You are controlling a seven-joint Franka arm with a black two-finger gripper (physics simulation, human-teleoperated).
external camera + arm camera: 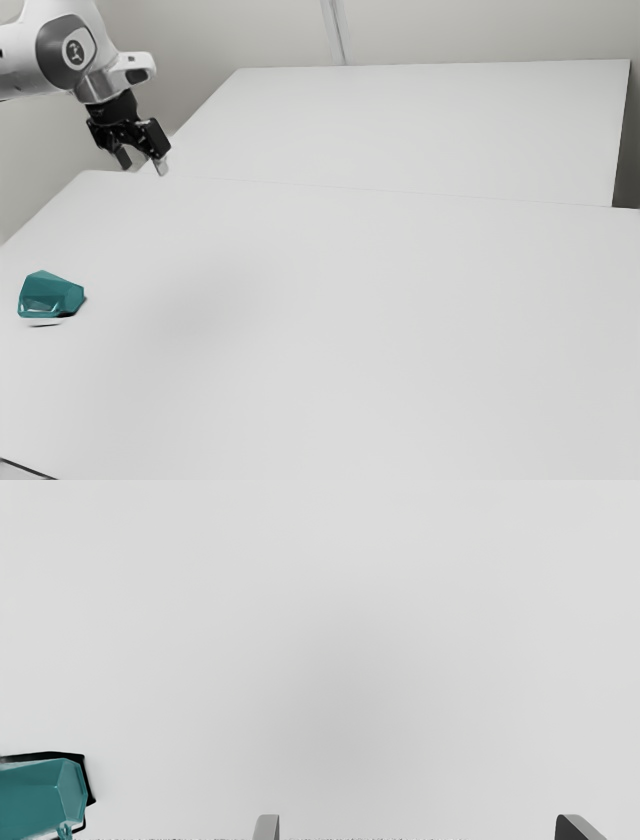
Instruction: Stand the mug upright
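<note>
Teal mug [50, 295] lies on its side on the desk [350, 300], near the exterior view's left edge. Farther back, the claw [143, 166] hangs above, fingers apart, holding nothing. Standing the mug upright is left to do.

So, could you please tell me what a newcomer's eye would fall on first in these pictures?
Probably the teal mug, lying on its side on the white table, near the exterior view's left edge. Next, the open black claw, raised at that view's upper left, apart from the mug.
</note>
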